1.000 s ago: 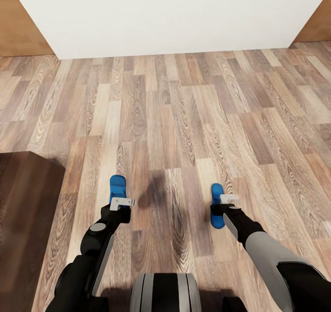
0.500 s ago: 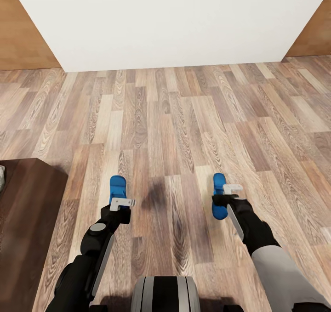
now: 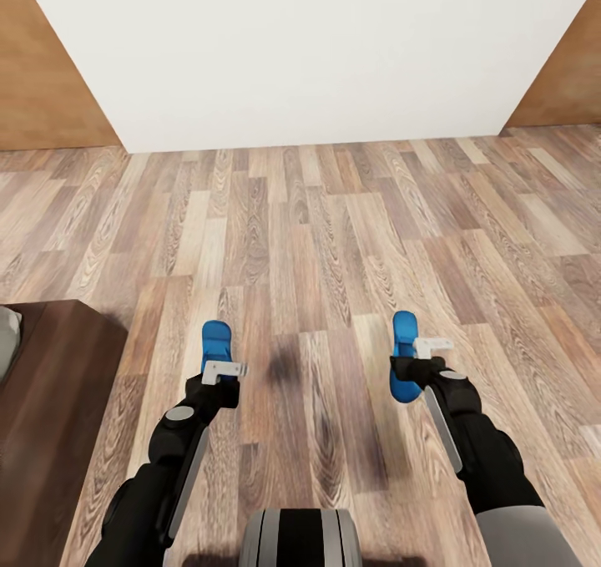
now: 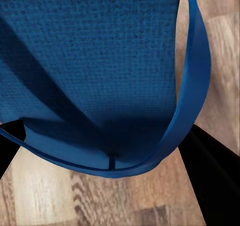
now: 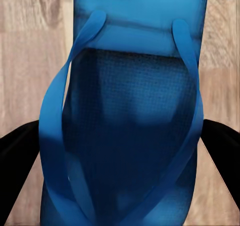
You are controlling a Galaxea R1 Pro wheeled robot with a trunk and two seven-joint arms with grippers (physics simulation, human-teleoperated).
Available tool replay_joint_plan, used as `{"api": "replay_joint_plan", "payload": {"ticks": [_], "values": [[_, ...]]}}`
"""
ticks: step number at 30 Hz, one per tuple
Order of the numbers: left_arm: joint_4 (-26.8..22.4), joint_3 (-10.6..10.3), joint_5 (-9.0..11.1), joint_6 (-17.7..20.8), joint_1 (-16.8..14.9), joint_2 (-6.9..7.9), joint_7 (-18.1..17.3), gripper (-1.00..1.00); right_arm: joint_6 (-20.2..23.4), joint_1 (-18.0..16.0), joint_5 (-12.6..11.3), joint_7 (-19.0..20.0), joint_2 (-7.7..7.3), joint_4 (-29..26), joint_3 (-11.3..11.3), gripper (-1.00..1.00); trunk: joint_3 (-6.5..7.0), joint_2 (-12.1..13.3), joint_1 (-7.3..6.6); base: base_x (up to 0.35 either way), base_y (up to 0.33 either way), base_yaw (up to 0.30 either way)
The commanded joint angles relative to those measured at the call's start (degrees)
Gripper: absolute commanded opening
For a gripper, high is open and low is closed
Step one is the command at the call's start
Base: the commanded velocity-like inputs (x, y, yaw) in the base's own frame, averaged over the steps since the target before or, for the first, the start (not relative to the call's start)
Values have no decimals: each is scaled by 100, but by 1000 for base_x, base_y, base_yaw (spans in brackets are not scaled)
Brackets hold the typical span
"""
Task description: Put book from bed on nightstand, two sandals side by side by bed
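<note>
Wood-plank floor [image 3: 334,233] below white wall [image 3: 309,49]

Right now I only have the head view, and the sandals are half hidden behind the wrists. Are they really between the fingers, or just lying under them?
Observer: In the left wrist view, the left sandal sits between the dark left fingers, one on each side of it.
Operator: And the right one?
Observer: It's the same there. The right sandal runs lengthwise along the camera's line of sight, with the right fingers against both of its edges.
Operator: Which face of that one is toward the wrist?
Observer: The strap side. Both blue straps show in front of the textured footbed, with wood floor beyond.
</note>
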Motion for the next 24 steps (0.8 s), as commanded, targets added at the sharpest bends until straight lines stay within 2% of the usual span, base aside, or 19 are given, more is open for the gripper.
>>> {"api": "replay_joint_plan", "payload": {"ticks": [1, 4, 5, 8, 24], "values": [[-6, -8, -13, 30, -2, 0, 14, -100, 30, 0, -6, -24, -3, -8, 10, -100, 28, 0, -3, 0, 0, 0], [-6, -10, 148, 30, -6, 4, 16, -100, 37, 2, -5, -24, -3, -10, 11, -100, 121, 4, -11, 0, 0, 0], [-6, -13, 257, 30, -9, 7, 19, -100, 39, 2, -3, -24, -3, -10, 12, -100, 152, 6, -14, 0, 0, 0], [-6, -16, 324, 32, -10, 8, 21, -100, 40, 2, -3, -24, -3, -10, 14, -100, 246, 10, -21, 0, 0, 0], [-6, -17, 339, 39, -16, 9, 13, -100, 168, 2, -2, -24, -3, -10, 18, -100, 748, 31, -63, 0, 0, 0]]}}
